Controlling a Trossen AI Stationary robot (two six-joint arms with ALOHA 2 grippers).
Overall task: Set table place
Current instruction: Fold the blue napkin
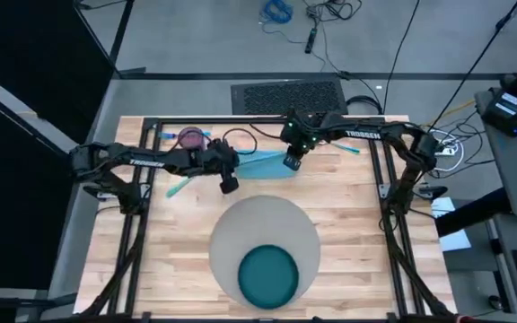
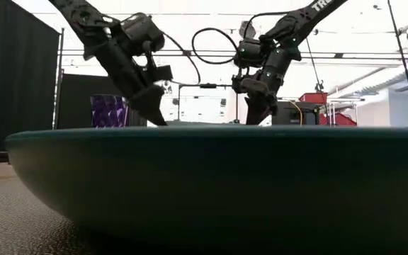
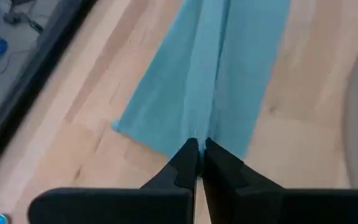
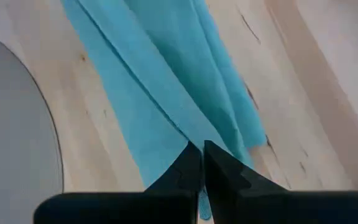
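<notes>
Left gripper [image 1: 229, 184] sits over the table [image 1: 357, 224] just left of centre, its fingers [image 3: 185, 163] pinched together on one end of the light blue napkin [image 1: 263, 164]; a fold of the cloth runs straight into the closed tips in the left wrist view. Behind the left arm, near the far edge, a purple cup [image 1: 189, 138] stands on the wood, with a teal utensil [image 1: 179, 187] lying near the left end of the napkin. The napkin stretches between the two arms, clear of the placemat. Right gripper [image 1: 292, 162] is at the napkin's other end, fingers [image 4: 190, 163] likewise clamped shut on the cloth. The grey placemat [image 1: 263, 220] lies flat nearer the front edge, centred, with the dark teal plate [image 1: 268, 276] resting on its front part.
</notes>
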